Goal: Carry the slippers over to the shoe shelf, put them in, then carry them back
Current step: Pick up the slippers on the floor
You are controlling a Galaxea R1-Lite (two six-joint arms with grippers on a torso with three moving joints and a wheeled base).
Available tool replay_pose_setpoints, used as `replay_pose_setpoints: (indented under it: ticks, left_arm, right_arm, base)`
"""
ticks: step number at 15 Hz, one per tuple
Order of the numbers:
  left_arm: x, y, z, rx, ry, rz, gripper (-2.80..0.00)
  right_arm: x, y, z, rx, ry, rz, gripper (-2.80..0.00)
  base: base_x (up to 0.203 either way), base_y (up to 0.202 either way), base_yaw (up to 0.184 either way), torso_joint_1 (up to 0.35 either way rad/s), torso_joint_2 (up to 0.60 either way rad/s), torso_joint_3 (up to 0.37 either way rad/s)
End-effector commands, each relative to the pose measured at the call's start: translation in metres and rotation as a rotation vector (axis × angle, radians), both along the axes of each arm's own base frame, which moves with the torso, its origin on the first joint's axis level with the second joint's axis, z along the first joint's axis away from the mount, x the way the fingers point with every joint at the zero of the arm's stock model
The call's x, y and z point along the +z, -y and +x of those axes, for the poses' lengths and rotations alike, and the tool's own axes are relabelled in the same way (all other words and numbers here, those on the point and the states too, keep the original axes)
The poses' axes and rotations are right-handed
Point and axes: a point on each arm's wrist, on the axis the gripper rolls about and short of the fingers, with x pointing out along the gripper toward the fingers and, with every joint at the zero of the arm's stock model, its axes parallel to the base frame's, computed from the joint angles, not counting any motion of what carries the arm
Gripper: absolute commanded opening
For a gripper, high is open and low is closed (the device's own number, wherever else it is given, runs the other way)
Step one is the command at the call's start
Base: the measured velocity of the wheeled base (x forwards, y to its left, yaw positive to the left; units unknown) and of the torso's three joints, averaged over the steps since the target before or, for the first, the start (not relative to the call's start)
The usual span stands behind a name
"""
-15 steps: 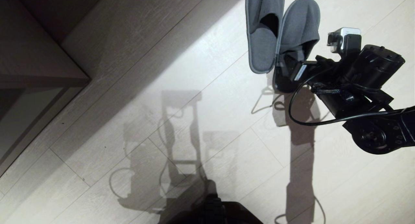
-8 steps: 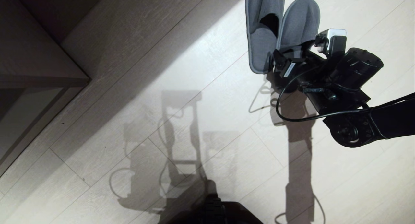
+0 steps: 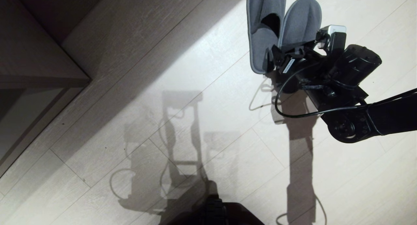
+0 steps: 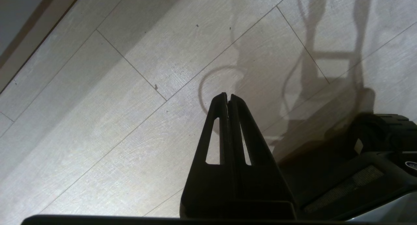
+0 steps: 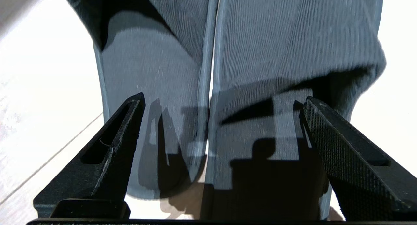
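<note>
Slippers lay side by side on the pale plank floor, in the bright patch at the far right of the head view. Toes pointed away from the robot, open heels toward it. Inner edges of the two touched or nearly so along their length. Grey-blue fabric, ribbed on the upper of the right-hand one.

Right gripper sat low at the heel ends, reaching in from the right edge of the head view. Fingers were spread wide, one to either side of the heel area, over the insoles. From the right wrist view the pair filled the space between them; neither finger was pressed against the fabric, nothing gripped. Finger shadows fell across both insoles. A black cable looped under the wrist.

Left gripper hung over bare floor beside the robot's dark base, fingers closed together, holding nothing.

Shoe shelf showed at the left edge of the head view, in shade, well apart from the slippers; its pale bottom board was partly visible.

Robot's own shadow stretched over the planks in the middle.
</note>
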Motion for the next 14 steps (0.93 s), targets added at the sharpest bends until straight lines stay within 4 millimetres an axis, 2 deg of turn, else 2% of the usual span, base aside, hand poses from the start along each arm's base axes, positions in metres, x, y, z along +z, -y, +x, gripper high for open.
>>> replay_pose_setpoints:
  ticks: [1,6,14]
  left_arm:
    - [0.0,0.0,0.0,0.0,0.0,0.0,-2.8]
    - [0.0,0.0,0.0,0.0,0.0,0.001,-2.8]
    - [0.0,0.0,0.0,0.0,0.0,0.001,-2.8]
  right_arm:
    - [0.002,0.0,0.006,-0.01,0.019,0.004,0.0]
    - [0.012,0.002,0.019,-0.063,0.109,-0.048,0.0]
    - [0.011,-0.002,0.045,-0.098,0.212,-0.059,0.0]
  base:
    - [0.0,0.0,0.0,0.0,0.0,0.0]
    - [0.0,0.0,0.0,0.0,0.0,0.0]
    - [0.0,0.0,0.0,0.0,0.0,0.0]
